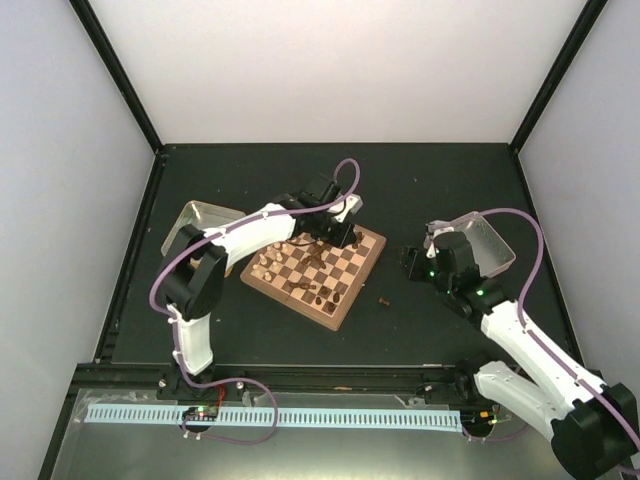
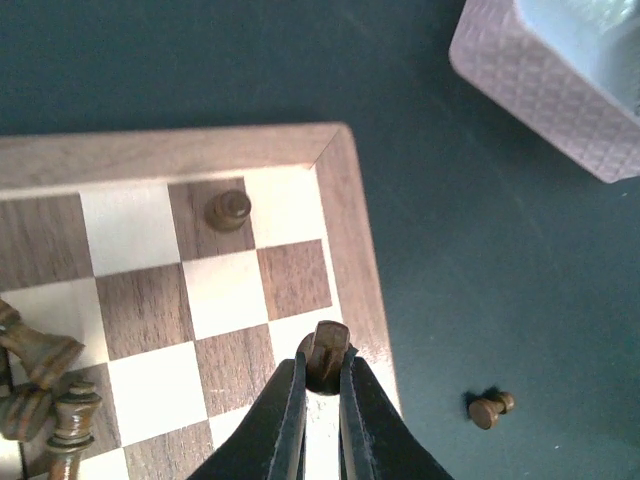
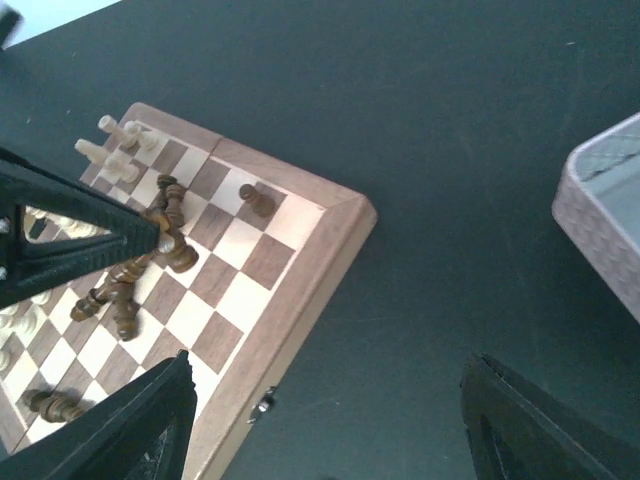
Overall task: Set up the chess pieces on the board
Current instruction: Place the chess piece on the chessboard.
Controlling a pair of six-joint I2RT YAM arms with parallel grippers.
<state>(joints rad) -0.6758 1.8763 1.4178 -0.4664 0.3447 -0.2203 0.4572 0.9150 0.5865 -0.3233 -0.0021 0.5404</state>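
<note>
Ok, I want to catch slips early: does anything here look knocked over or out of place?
Yes. Several dark brown wooden chessmen lie toppled in a heap on the middle squares of the checkered wooden chessboard, not upright. One more dark brown piece lies on its side off the board, on the dark table.

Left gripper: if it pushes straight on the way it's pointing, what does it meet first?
Probably the board: the left gripper, shut on a dark piece, points down at a light square beside the rim. Height above it is unclear.
</note>
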